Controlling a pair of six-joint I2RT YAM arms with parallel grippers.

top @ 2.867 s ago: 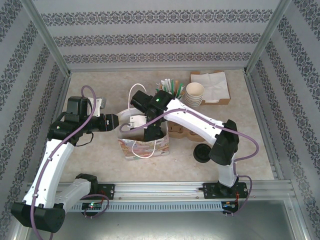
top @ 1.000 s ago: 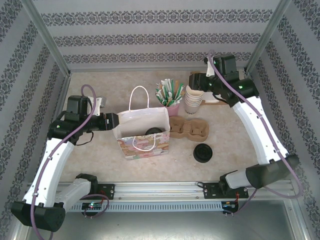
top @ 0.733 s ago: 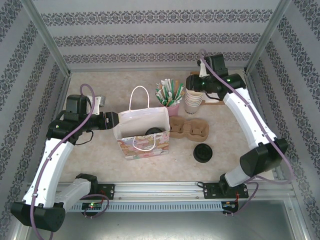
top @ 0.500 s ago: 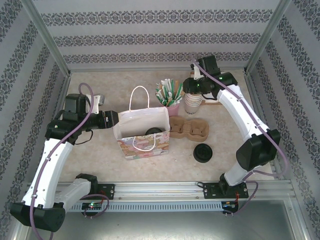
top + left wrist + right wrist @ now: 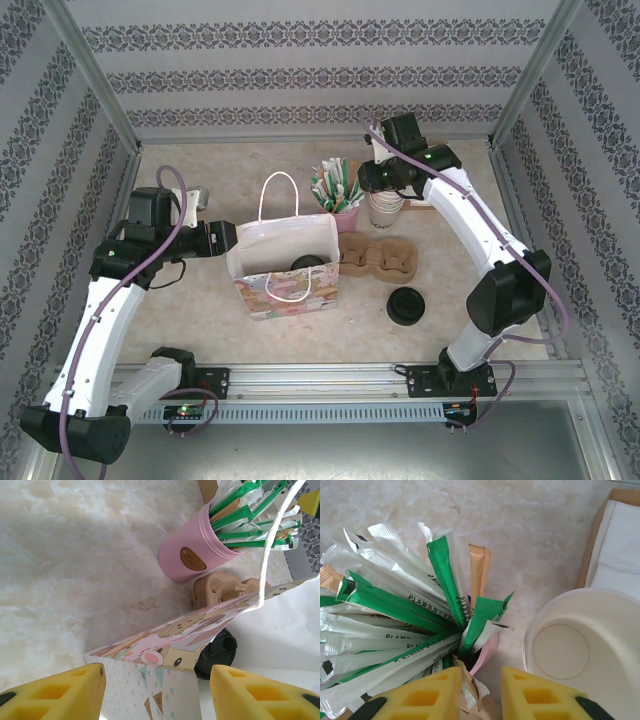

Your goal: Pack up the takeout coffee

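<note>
- Left claw (image 5: 157,672) gapes wide, the paper bag's (image 5: 130,700) printed wall between its yellow fingers; whether they touch it is unclear.
- Right claw (image 5: 481,676), fingers narrowly parted and empty, hangs above the sachets (image 5: 420,610) at frame left; the white ones read "PLA…".
- The takeout coffee (image 5: 305,263) stands inside the bag, mid-frame from overhead.
- The cream cup stack (image 5: 575,650) sits lower right.

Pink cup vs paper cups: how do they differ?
Colour: the pink cup is pink with a brown oval label; the paper cups are cream.
Contents: the pink cup is crammed with green and white sachets; the top paper cup is empty.
Count: the pink cup is single; the paper cups are nested in a stack.
Both stand upright, open-topped, side by side.
</note>
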